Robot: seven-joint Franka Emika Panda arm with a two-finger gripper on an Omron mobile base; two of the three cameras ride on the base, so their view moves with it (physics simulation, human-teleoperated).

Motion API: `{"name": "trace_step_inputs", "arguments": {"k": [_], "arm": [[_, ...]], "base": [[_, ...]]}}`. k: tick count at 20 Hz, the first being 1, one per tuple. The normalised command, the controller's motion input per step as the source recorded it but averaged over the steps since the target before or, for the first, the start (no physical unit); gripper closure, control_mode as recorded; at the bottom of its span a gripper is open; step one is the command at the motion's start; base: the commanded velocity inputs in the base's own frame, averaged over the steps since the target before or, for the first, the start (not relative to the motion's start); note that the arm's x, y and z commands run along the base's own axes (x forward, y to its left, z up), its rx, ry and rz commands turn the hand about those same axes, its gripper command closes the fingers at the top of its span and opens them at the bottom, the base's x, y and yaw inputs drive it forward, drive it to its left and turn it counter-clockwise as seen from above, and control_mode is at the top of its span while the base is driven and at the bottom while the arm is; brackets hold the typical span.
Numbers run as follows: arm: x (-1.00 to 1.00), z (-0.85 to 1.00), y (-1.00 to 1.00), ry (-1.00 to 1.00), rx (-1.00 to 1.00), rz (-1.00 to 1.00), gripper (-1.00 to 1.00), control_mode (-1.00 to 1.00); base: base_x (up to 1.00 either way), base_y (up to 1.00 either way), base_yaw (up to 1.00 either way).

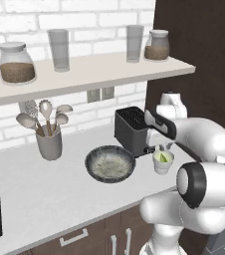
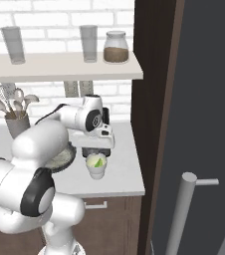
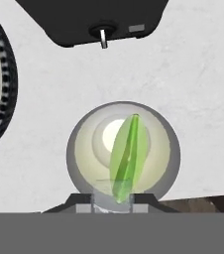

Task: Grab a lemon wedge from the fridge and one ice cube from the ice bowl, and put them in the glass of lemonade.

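Observation:
The glass of lemonade [image 1: 163, 165] [image 2: 96, 170] [image 3: 77, 149] stands on the white counter beside the black toaster. A yellow-green lemon wedge [image 3: 129, 149] [image 1: 160, 157] [image 2: 99, 162] lies inside it. My gripper [image 3: 112, 201] [image 1: 164, 147] [image 2: 97, 151] hangs straight above the cup, its fingers shut on a small pale see-through ice cube [image 3: 104, 191]. The ice bowl [image 1: 90, 162] [image 2: 64, 158] [image 3: 0, 79] sits just left of the cup. The fridge [image 2: 209, 99] is the tall grey door on the right, with its bar handle [image 2: 183, 214] close to the camera.
The toaster [image 1: 129, 128] [image 3: 104, 20] stands right behind the cup. A grey utensil holder [image 1: 49, 143] is at the back left. A shelf [image 1: 84, 74] above carries tall glasses and jars. The counter's front edge [image 2: 109, 191] is near the cup.

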Motion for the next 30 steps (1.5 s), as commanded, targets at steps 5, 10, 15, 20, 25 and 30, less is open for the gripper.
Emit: {"name": "trace_step_inputs", "arguments": {"k": [5, 10, 15, 20, 25, 30], "arm": [[0.14, 0.0, 0.0, 0.02, 0.0, 0.0, 1.0, -1.0], [0.13, 0.0, 0.0, 0.01, 0.0, 0.0, 1.0, -1.0], [0.07, 0.0, 0.0, 0.0, 0.0, 0.0, 1.0, -1.0], [0.02, 0.0, 0.0, 0.0, 0.0, 0.0, -1.0, -1.0], [0.0, 0.0, 0.0, 0.0, 0.0, 0.0, -1.0, -1.0], [0.0, 0.0, 0.0, 0.0, 0.0, 0.0, -1.0, -1.0]], "base": [[0.0, 0.0, 0.0], [0.0, 0.0, 0.0], [0.0, 0.0, 0.0], [0.0, 0.0, 0.0], [0.0, 0.0, 0.0], [0.0, 0.0, 0.0]]}}
